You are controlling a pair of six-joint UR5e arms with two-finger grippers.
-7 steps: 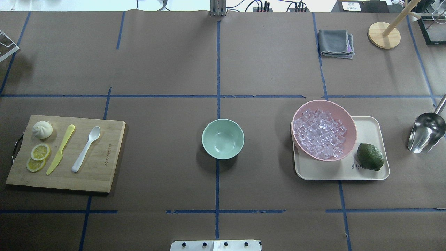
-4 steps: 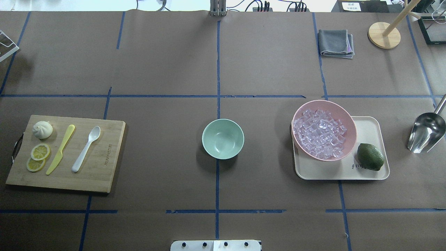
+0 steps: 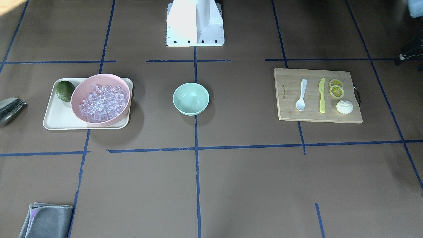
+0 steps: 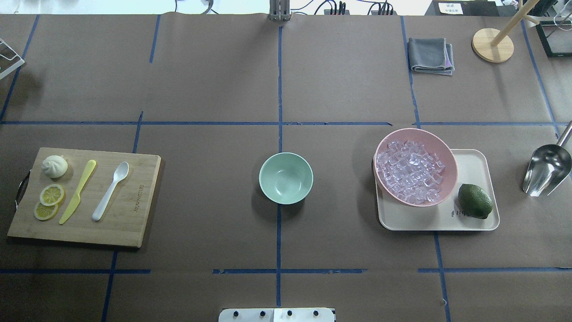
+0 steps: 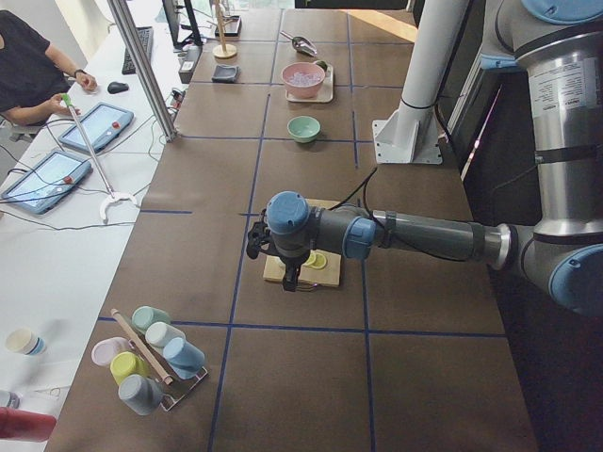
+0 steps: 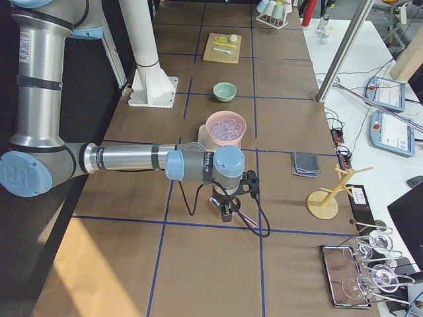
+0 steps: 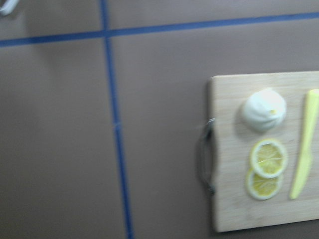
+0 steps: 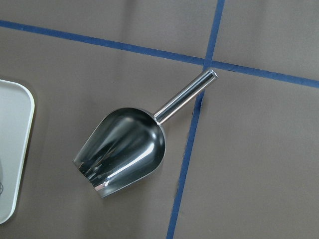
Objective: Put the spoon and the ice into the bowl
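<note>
The spoon (image 4: 110,191) is lying on the wooden cutting board (image 4: 134,223) at the robot's left end of the table (image 4: 201,89), with its scoop pointing away from the robot. It is lying just beside the yellow-green knife (image 4: 78,191). Two lemon slices (image 4: 52,195) and a white bun (image 4: 54,166) are sitting beyond the knife, nearer the board's handle. The bowl (image 4: 286,178) is standing empty at the table's centre, well apart from the board. The ice (image 4: 409,171) is filling the pink bowl (image 4: 452,179), which is resting on a cream tray (image 4: 473,161) beside an avocado (image 4: 475,201). A metal scoop (image 4: 546,172) is lying on the table to the right of the tray, and a folded grey cloth (image 4: 431,55) is lying farther back. The left pincer (image 5: 288,279) is hanging above the cutting-board area. The right pincer (image 6: 227,212) is hanging above the metal scoop. Whether either is wide or narrow cannot be told.
</note>
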